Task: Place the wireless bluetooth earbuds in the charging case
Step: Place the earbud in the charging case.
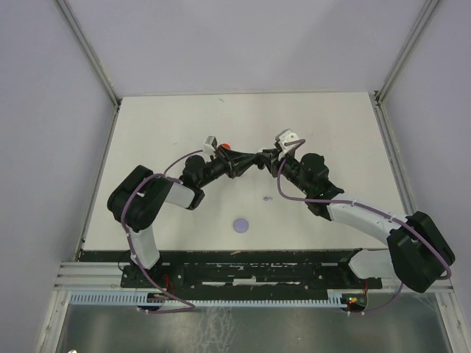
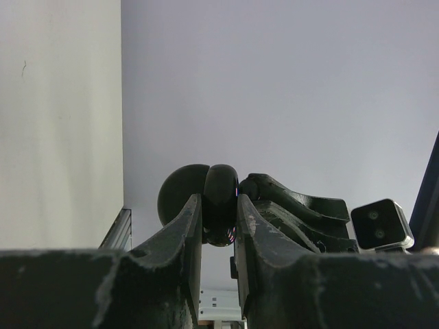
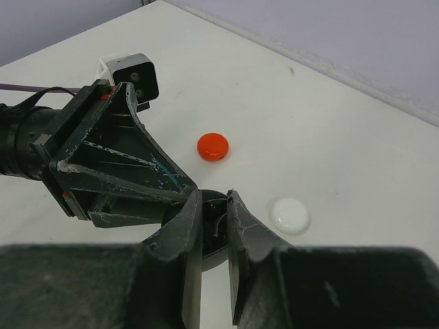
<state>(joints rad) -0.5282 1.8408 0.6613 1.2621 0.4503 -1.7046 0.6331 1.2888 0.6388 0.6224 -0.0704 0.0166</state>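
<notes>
No legible txt, labels, brand marks or nos. in any view: nothing readable on the round red disc (image 3: 212,147), round white disc (image 3: 289,214), white-cased cam (image 3: 130,74) or pale bench (image 3: 357,137).

The top camera looks down from behind the arms over the whole counter (image 1: 184,125); both wrist cameras sit close behind their fingers (image 2: 185,240), facing each other across the charging case (image 2: 221,179) between left pincer (image 2: 219,202) and right pincer (image 3: 214,205).
</notes>
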